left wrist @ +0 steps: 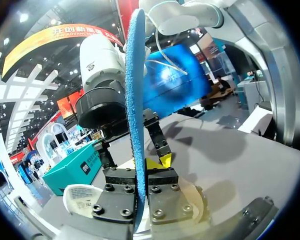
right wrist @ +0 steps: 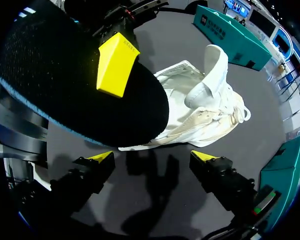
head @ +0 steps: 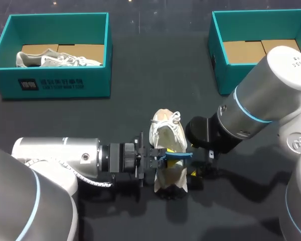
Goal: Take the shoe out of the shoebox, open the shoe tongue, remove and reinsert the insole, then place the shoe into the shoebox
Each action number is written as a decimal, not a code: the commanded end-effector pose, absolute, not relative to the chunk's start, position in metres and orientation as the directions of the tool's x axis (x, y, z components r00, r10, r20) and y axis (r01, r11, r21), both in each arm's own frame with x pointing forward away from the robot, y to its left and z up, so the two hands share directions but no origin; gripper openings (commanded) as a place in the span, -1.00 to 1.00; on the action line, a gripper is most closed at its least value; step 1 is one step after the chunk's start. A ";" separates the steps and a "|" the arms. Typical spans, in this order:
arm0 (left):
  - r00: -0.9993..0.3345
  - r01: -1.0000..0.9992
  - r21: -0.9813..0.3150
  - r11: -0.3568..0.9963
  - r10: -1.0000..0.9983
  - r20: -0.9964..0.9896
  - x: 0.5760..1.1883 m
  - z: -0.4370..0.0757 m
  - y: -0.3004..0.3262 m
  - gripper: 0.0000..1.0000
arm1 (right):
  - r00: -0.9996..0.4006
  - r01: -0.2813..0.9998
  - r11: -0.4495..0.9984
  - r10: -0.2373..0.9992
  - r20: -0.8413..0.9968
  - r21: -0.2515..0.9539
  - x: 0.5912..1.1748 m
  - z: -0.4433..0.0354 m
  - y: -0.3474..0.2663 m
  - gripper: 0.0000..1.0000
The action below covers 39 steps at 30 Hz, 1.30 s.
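The left pincer [head: 160, 156] is clamped on the insole [left wrist: 135, 100] above the shoe [head: 166, 133]; the right pincer [right wrist: 154, 157], fingers apart, sits at the shoe's four o'clock.

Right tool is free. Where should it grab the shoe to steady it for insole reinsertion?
Probably the rim of the opening on the side of the shoe nearest the right tool, pinched from above. The tongue stands lifted, so the opening is exposed and its thin wall suits open fingers. The left tool holds the insole over the other side.
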<state>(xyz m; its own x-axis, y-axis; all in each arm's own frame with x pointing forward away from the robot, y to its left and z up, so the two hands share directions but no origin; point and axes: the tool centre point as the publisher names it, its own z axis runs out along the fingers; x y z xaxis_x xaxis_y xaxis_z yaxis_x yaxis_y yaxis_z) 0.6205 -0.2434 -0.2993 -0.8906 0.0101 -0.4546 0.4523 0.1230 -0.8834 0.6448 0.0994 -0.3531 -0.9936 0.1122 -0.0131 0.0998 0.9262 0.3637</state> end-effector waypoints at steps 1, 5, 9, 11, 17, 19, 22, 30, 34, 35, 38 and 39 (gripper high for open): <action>-0.889 0.454 -0.883 0.122 -0.007 -0.458 0.625 -0.305 -0.250 -1.00 | -0.993 0.100 0.926 0.113 -0.014 0.363 0.644 -0.354 0.100 1.00; -0.888 0.454 -0.882 0.127 -0.014 -0.460 0.628 -0.307 -0.251 -1.00 | -0.993 0.100 0.926 0.113 -0.014 0.363 0.644 -0.354 0.100 1.00; -0.885 0.459 -0.878 0.133 -0.018 -0.465 0.630 -0.310 -0.251 -1.00 | -0.993 0.100 0.926 0.113 -0.014 0.363 0.644 -0.354 0.100 1.00; -0.879 0.471 -0.872 0.137 -0.013 -0.477 0.630 -0.312 -0.250 -1.00 | -0.993 0.100 0.926 0.113 -0.014 0.363 0.644 -0.354 0.100 1.00; -0.862 0.503 -0.851 0.152 0.017 -0.506 0.631 -0.317 -0.246 -1.00 | -0.993 0.100 0.926 0.113 -0.014 0.363 0.644 -0.354 0.100 1.00; -0.860 0.506 -0.848 0.157 0.022 -0.509 0.632 -0.320 -0.245 -1.00 | -0.993 0.100 0.926 0.113 -0.014 0.363 0.644 -0.354 0.100 1.00; -0.857 0.511 -0.843 0.169 0.023 -0.515 0.635 -0.324 -0.243 -1.00 | -0.993 0.100 0.926 0.113 -0.014 0.363 0.644 -0.354 0.100 1.00; -0.851 0.520 -0.831 0.197 0.033 -0.524 0.644 -0.336 -0.244 -1.00 | -0.993 0.100 0.926 0.113 -0.014 0.363 0.644 -0.354 0.100 1.00; -0.848 0.523 -0.824 0.218 0.039 -0.529 0.648 -0.344 -0.245 -1.00 | -0.993 0.100 0.926 0.113 -0.014 0.363 0.644 -0.354 0.100 1.00; -0.848 0.524 -0.823 0.221 0.038 -0.529 0.649 -0.346 -0.245 -1.00 | -0.993 0.100 0.926 0.113 -0.014 0.363 0.644 -0.354 0.100 1.00; -0.849 0.520 -0.823 0.229 0.035 -0.527 0.651 -0.348 -0.246 -1.00 | -0.993 0.100 0.926 0.113 -0.014 0.363 0.644 -0.354 0.100 1.00; -0.849 0.520 -0.823 0.230 0.035 -0.527 0.651 -0.348 -0.246 -1.00 | -0.993 0.100 0.926 0.113 -0.014 0.363 0.644 -0.354 0.100 1.00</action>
<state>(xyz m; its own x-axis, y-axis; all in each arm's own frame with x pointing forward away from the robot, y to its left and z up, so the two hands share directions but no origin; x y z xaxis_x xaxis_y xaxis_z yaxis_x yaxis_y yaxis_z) 0.6476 -0.2393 -0.3421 -0.8494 0.0332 -0.5266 0.5198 0.2243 -0.8243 0.6448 0.0994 -0.3531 -0.9936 0.1122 -0.0131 0.0998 0.9262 0.3637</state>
